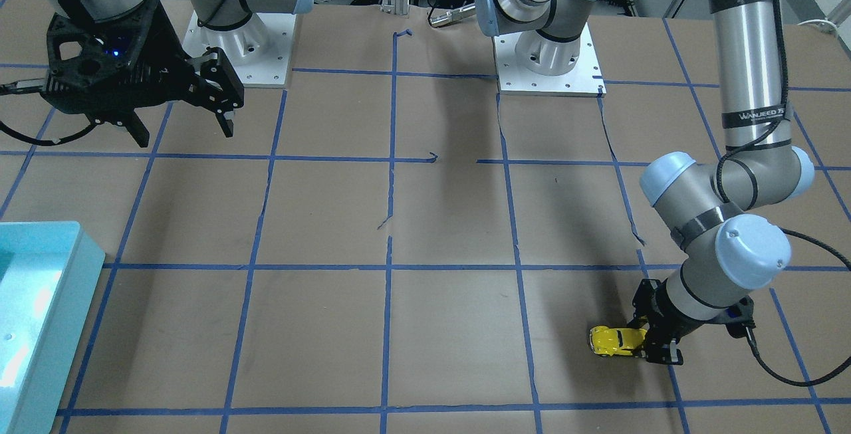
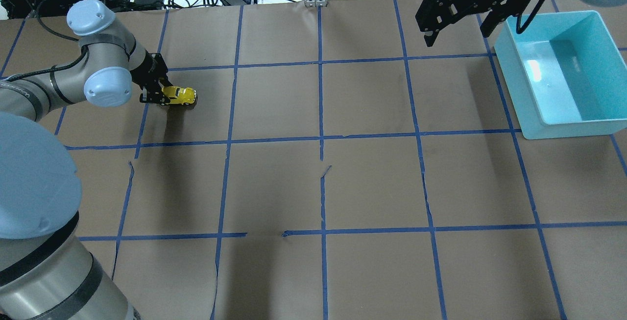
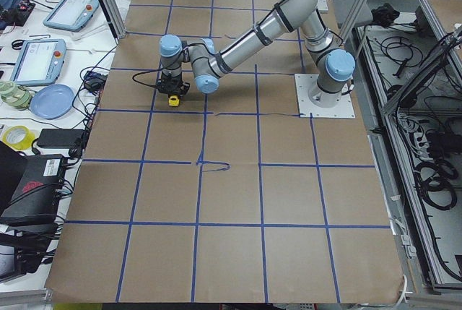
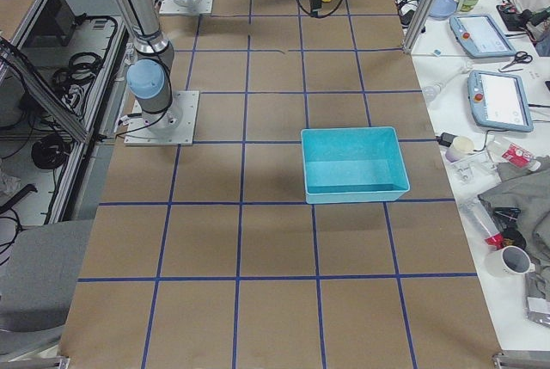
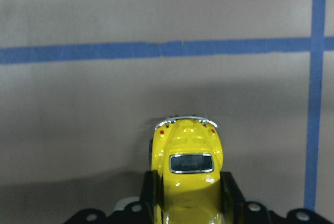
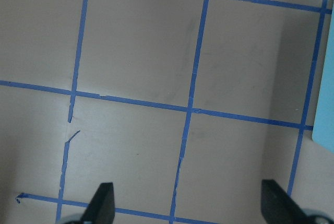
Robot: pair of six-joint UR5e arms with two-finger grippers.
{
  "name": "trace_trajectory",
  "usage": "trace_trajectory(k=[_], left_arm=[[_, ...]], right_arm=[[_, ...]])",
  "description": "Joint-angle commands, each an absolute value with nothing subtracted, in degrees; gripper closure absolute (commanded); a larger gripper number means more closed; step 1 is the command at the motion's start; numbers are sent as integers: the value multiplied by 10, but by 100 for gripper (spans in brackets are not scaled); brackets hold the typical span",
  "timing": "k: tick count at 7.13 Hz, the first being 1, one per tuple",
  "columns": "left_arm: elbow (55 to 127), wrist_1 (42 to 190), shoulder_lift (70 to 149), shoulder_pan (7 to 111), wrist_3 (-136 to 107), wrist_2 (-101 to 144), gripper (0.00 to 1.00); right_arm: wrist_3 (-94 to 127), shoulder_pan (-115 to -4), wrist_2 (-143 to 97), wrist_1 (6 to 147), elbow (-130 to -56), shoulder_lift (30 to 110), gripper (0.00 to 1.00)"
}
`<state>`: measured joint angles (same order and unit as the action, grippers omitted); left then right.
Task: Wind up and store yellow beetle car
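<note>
The yellow beetle car (image 1: pixel 613 341) is at the paper-covered table surface on my left side, far from the bin. My left gripper (image 1: pixel 646 344) is shut on the car's front half, with the fingers on both of its sides. In the left wrist view the car (image 5: pixel 188 156) points its rear window and silvery bumper away from the camera, between the two black fingers (image 5: pixel 150 190). The overhead view shows the car (image 2: pixel 181 96) sticking out of the left gripper (image 2: pixel 156 90). My right gripper (image 2: pixel 458 36) hangs open and empty high over the table, beside the bin.
A light-blue open bin (image 2: pixel 558 126) stands on my right side; it also shows in the front-facing view (image 1: pixel 63 301). Brown paper with a blue tape grid (image 2: pixel 321 138) covers the table. Both arm bases (image 1: pixel 548 65) are bolted on at my edge.
</note>
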<state>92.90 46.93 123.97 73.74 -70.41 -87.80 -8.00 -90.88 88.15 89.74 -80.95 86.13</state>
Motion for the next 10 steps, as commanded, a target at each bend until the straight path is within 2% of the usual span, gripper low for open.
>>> trace_trajectory(k=[1, 4, 5, 10], left_arm=[[932, 470, 1240, 704, -644, -875, 100], [928, 470, 1240, 676, -610, -872, 100], [928, 468, 1238, 674, -618, -872, 7], [925, 467, 1194, 690, -552, -868, 0]], right_arm=[[-80, -909, 882, 897, -809, 862, 0], [-80, -909, 882, 897, -809, 861, 0], [-80, -909, 881, 897, -809, 861, 0], [-80, -908, 879, 897, -809, 861, 0]])
